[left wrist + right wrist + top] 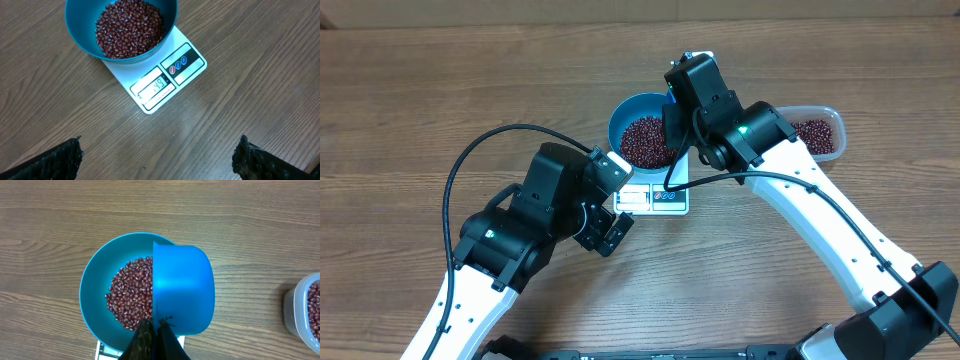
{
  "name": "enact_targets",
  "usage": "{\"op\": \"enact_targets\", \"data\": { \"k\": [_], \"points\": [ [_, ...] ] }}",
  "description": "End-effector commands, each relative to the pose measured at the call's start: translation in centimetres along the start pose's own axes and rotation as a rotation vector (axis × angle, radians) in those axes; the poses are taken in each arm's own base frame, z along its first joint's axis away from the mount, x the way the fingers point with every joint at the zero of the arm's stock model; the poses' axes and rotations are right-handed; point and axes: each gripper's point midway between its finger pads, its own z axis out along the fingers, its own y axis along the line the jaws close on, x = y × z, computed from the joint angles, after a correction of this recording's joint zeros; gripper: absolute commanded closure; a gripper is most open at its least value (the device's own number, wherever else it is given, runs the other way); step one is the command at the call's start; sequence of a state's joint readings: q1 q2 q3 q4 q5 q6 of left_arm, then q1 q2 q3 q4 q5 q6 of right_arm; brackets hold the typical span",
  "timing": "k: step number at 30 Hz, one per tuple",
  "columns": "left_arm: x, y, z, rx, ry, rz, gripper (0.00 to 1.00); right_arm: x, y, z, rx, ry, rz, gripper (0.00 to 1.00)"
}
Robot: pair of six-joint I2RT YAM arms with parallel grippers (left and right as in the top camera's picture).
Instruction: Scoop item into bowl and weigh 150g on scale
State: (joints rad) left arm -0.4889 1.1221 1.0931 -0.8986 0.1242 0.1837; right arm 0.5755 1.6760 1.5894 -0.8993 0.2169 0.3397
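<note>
Over bowl [92, 300] | right fingers [144, 341] pinch scoop [182, 287] | left fingers [55, 160] spread

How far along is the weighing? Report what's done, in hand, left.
Done: the bowl sits on the scale, holding a heap of beans; display appears to read 149. In hand: right gripper, shut on the blue scoop, holds it over the bowl. Left: a few more beans, perhaps.
</note>
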Motion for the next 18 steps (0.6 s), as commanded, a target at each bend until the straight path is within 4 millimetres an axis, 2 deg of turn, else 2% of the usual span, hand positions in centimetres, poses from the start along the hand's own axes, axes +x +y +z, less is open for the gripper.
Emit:
{"op": "enact_targets", "data": {
  "k": [1,12,15,18],
  "points": [
    [-0.55,0.01,-0.26,0.008,-0.015,0.008,0.01,-1.26,-0.50,-0.37,0.020,-0.035,0.013,0.96],
    [-0.55,0.01,-0.26,0.008,-0.015,0.008,0.00,-1.26,-0.54,-0.38,0.022,-0.036,0.013,0.96],
    [-0.55,0.01,-0.26,0.008,-0.015,0.008,0.00,-1.28,0.06,-0.38,-0.011,-0.033,0.021,0.96],
    [-0.55,0.01,-0.26,0.008,-0.015,0.008,0.00,-1.27,-0.33,-0.38,0.011,-0.035,0.010,0.96]
  ]
}}
